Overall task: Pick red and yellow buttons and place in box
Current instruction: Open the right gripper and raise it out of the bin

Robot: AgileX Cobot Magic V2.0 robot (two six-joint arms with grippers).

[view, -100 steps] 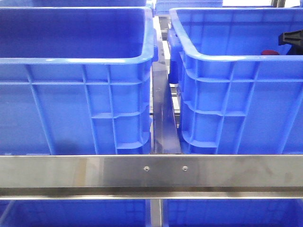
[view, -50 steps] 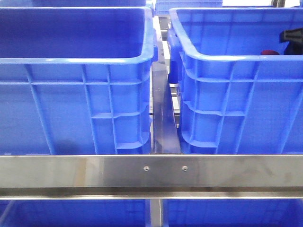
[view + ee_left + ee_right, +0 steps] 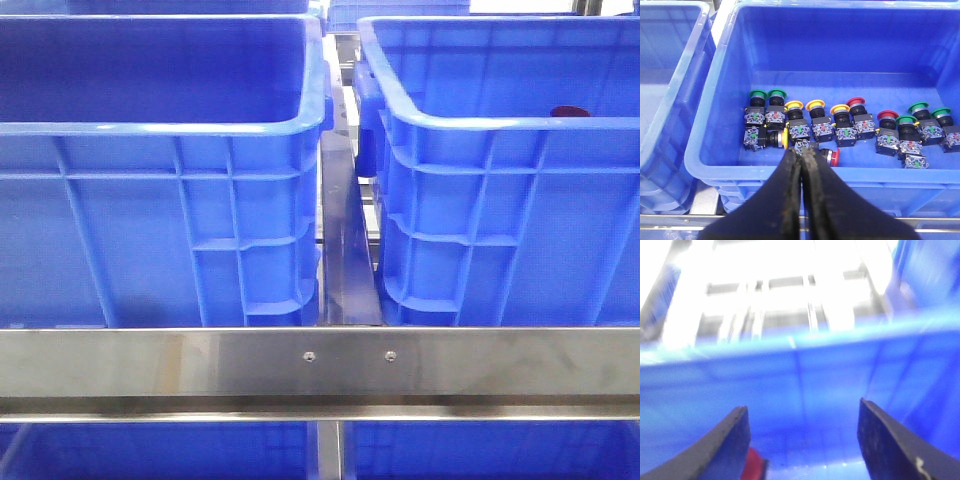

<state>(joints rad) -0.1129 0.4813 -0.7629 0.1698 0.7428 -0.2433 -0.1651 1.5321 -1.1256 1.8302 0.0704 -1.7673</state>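
Observation:
In the left wrist view a blue crate (image 3: 700, 155) holds a row of push buttons: several yellow-capped (image 3: 815, 105), red-capped (image 3: 856, 102) and green-capped (image 3: 758, 93). One red button (image 3: 835, 156) lies on its side near the front wall. My left gripper (image 3: 801, 149) is shut and empty, above the crate's near rim. My right gripper (image 3: 802, 407) is open inside a blue crate in a blurred view, with a red button (image 3: 754, 465) beside one finger. In the front view a red cap (image 3: 567, 111) shows over the right crate's rim (image 3: 480, 122). Neither gripper shows there.
The left crate (image 3: 160, 125) in the front view shows no contents from this angle. A steel rail (image 3: 320, 362) runs across in front, and a narrow gap (image 3: 345, 240) separates the crates. Another blue crate (image 3: 670, 100) stands beside the button crate.
The black right gripper at the right edge of the front view, above the red cap, has slid out of that view. The crates have not moved.

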